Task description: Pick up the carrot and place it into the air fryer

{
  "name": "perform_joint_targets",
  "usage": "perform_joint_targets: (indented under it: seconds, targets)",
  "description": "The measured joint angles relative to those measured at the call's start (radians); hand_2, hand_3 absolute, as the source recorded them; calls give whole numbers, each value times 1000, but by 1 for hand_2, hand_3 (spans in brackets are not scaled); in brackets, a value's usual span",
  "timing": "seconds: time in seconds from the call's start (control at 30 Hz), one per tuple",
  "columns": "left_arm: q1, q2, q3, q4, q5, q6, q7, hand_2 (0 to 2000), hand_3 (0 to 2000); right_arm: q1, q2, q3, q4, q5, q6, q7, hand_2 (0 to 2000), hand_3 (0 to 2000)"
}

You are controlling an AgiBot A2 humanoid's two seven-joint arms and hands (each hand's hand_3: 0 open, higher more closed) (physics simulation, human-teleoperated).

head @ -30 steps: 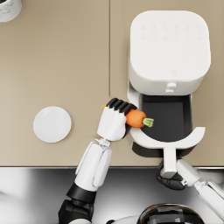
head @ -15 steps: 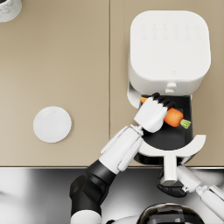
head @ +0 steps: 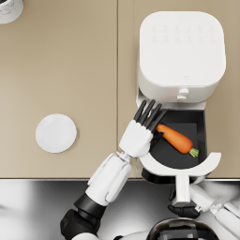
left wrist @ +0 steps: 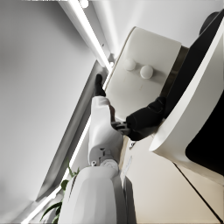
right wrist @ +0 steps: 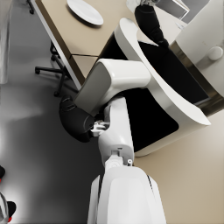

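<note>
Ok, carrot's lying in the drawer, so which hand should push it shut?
Right, probably. The right hand already grips the drawer handle, while the left hand hangs open over the drawer's edge beside the carrot and must clear first.

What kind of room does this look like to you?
Probably a kitchen, rendered in simulation: a white air fryer stands on a beige countertop with its drawer pulled open and a carrot inside, and a small white plate lies nearby.

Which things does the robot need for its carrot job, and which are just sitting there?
For the job:
carrot
air fryer
air fryer drawer
left robot hand
right robot hand

Just sitting there:
white plate
white cup
</note>
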Motion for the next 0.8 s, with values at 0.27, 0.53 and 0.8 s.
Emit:
perform_joint_targets:
  seconds: [0.27, 0.53, 0.8]
  targets:
    - [-206, -126, -323, -169, -2, -82, 11, 0, 0, 144, -106, -21, -181, 2, 117, 4, 2000, 2000]
    - [-256, -129, -508, -170, -2, -92, 12, 0, 0, 284, -243, -44, -405, 8, 187, 8, 2000, 2000]
    - [-265, -119, -563, -215, -3, -93, 12, 0, 0, 425, -425, -110, -688, 15, 251, 0, 2000, 2000]
